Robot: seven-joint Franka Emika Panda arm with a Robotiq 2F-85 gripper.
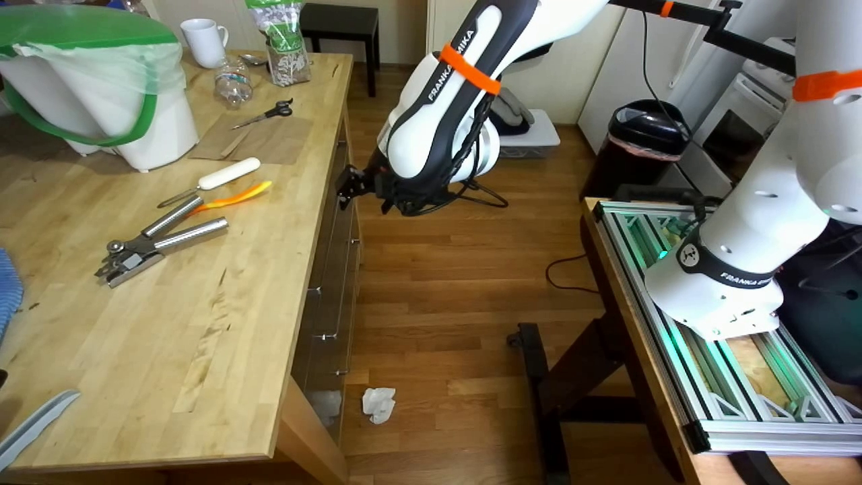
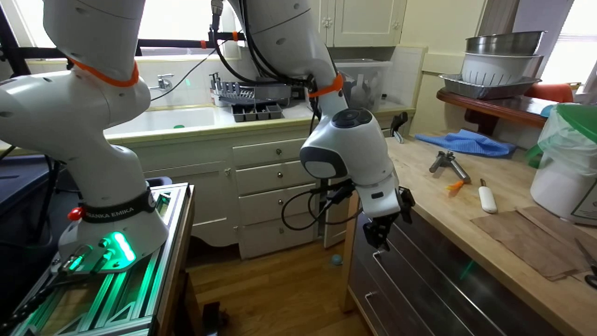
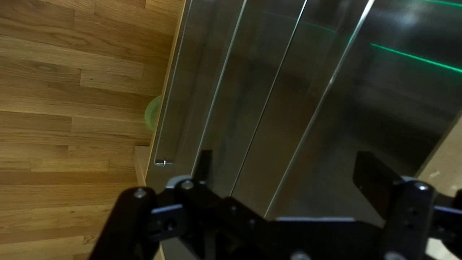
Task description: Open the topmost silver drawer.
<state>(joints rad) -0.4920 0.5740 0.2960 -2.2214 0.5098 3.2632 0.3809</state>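
Topmost silver drawer (image 3: 375, 115) sits closed at the wrist view's right; your empty gripper (image 3: 283, 162) has its jaws wide; you're likely at the approach; next, straddle its apparent handle (image 3: 330, 83), then pull

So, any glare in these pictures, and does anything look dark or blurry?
Wrist view: green streaks and a pale sheen on the top drawer; the gripper looks nearly black, slightly soft. In an exterior view, a window is blown out white, and the robot's base glows green.
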